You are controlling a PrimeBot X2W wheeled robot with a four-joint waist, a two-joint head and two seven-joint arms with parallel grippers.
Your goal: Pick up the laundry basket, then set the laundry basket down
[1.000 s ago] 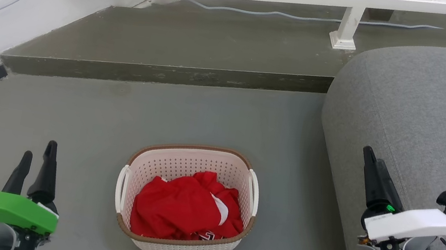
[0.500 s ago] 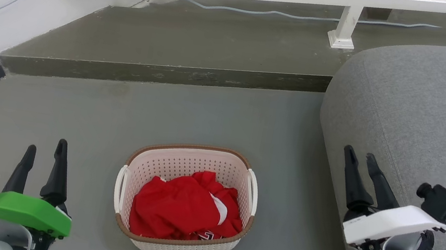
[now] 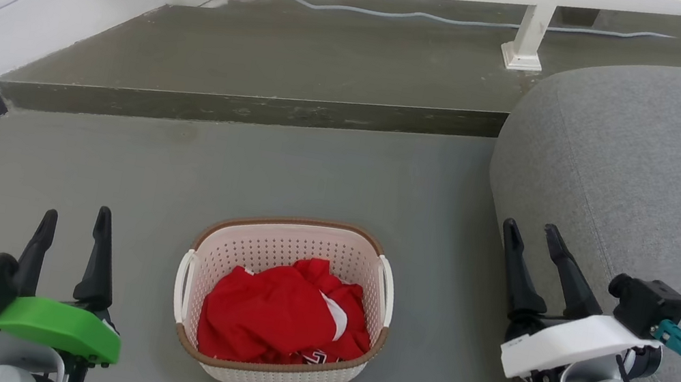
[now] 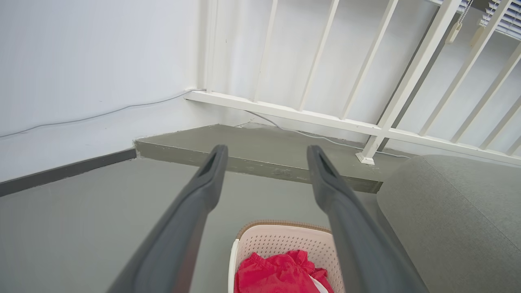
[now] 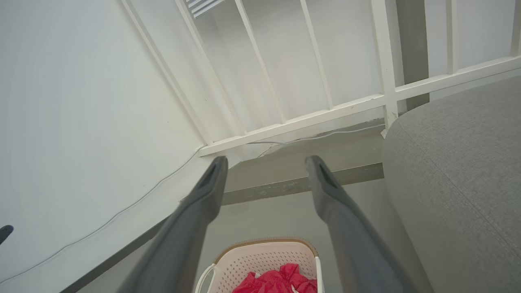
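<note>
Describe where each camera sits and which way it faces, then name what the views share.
Head view: on the head, looking forward and down at the laundry basket on the floor; left gripper and right gripper show, open.
Left wrist view: on the left wrist, looking along its fingers toward the railing.
Right wrist view: likewise, along its own fingers.
Shared: laundry basket, railing, grey sofa.

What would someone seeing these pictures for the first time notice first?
The bright red clothing heaped in the laundry basket, which stands on the grey floor in the middle of the head view. On either side hover the left gripper, green-shelled, and the right gripper, both with jaws apart and empty. A big grey sofa takes up the right side.
</note>
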